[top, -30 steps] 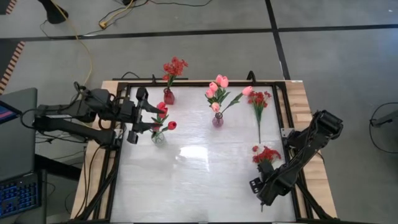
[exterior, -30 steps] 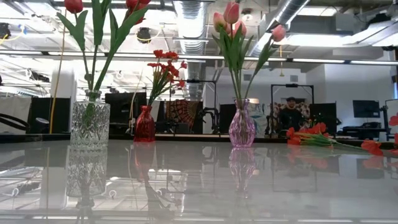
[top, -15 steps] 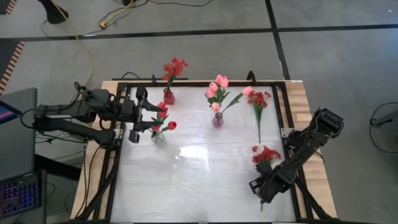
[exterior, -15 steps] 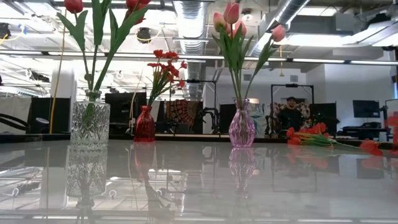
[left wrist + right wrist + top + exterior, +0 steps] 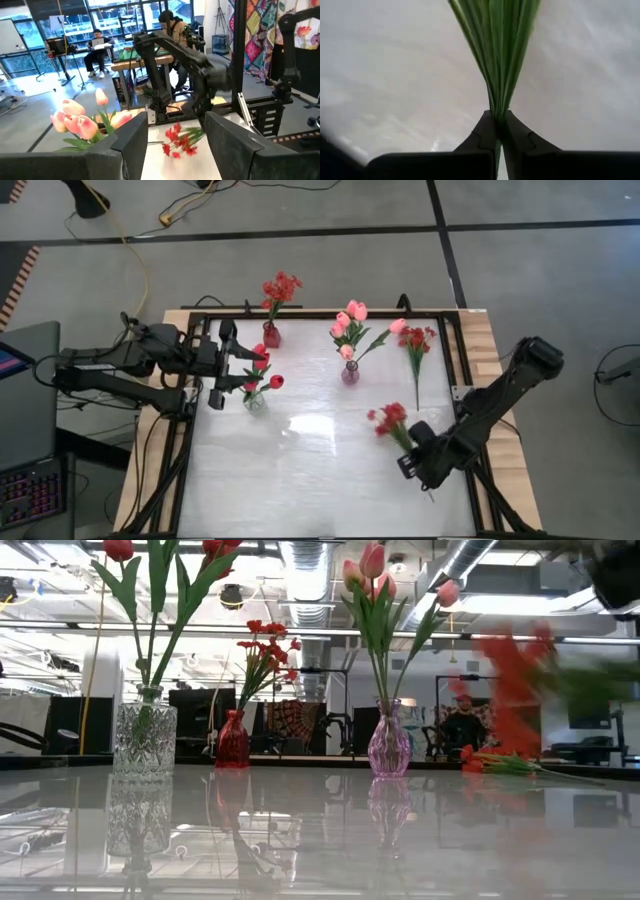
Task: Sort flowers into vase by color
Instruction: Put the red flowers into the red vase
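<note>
My right gripper (image 5: 412, 448) is shut on a bushy red spray (image 5: 388, 418), held above the table's right half; it shows as a red blur (image 5: 515, 680) in the low view. A second red spray (image 5: 417, 345) lies flat at the far right. A red vase (image 5: 271, 335) holds a red spray, a purple vase (image 5: 350, 373) holds pink tulips (image 5: 350, 315), and a clear vase (image 5: 254, 401) holds red tulips (image 5: 264, 360). My left gripper (image 5: 222, 365) hovers open beside the clear vase, at the table's left edge. My right gripper pinches the spray's bundle of green stems (image 5: 497, 102) between its two fingers. The fingers lie across the stems. The spray is lifted clear of the table, its blossoms (image 5: 388, 418) pointing from the gripper toward the table's far left.
The three vases stand in the far half of the white table (image 5: 320, 480). A black frame (image 5: 300, 313) runs around its edge. People sit in the room beyond the table (image 5: 465, 725).
My right gripper has shut on the stems of the red spray that lay near the right edge and has lifted it clear. The gripper has risen and swung a little toward the table's left, and the blossoms now sit nearer the table's middle.
</note>
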